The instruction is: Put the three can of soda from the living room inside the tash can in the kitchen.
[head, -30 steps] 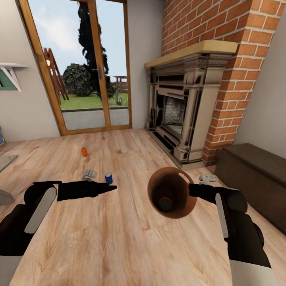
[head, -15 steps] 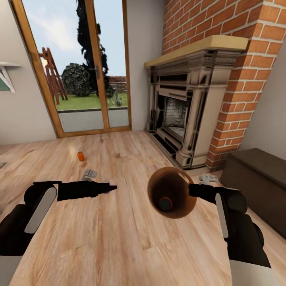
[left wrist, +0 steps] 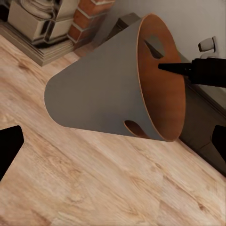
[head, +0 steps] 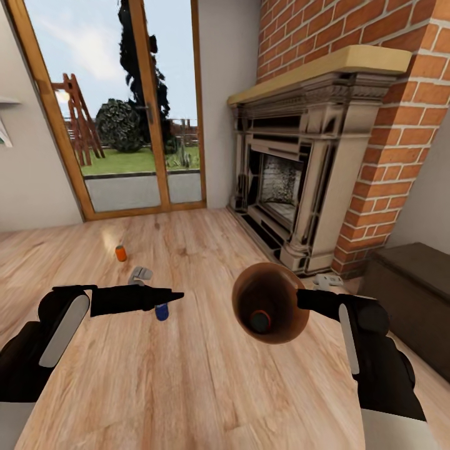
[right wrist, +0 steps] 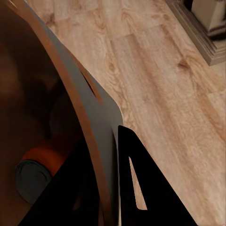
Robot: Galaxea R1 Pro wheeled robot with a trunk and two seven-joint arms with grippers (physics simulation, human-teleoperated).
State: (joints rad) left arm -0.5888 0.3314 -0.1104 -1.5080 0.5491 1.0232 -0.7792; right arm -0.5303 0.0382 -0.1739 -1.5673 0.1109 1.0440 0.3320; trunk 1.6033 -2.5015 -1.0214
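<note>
Collection step: right gripper (head: 299,299) clamps brown trash can (head: 275,310) rim, orange can (right wrist: 40,162) inside. Left gripper (head: 178,294), closure unclear, must reach blue can (head: 162,311), centre-left.

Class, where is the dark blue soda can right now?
In the head view, the dark blue soda can stands on the wood floor just beneath the left gripper, left of the brown trash can.

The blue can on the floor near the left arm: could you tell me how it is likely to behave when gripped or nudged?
The blue can stands upright, small and cylindrical, so it would probably tip and then roll across the smooth plank floor if nudged. It probably feels light, and its curved sides may slip unless the left pincer closes squarely.
</note>
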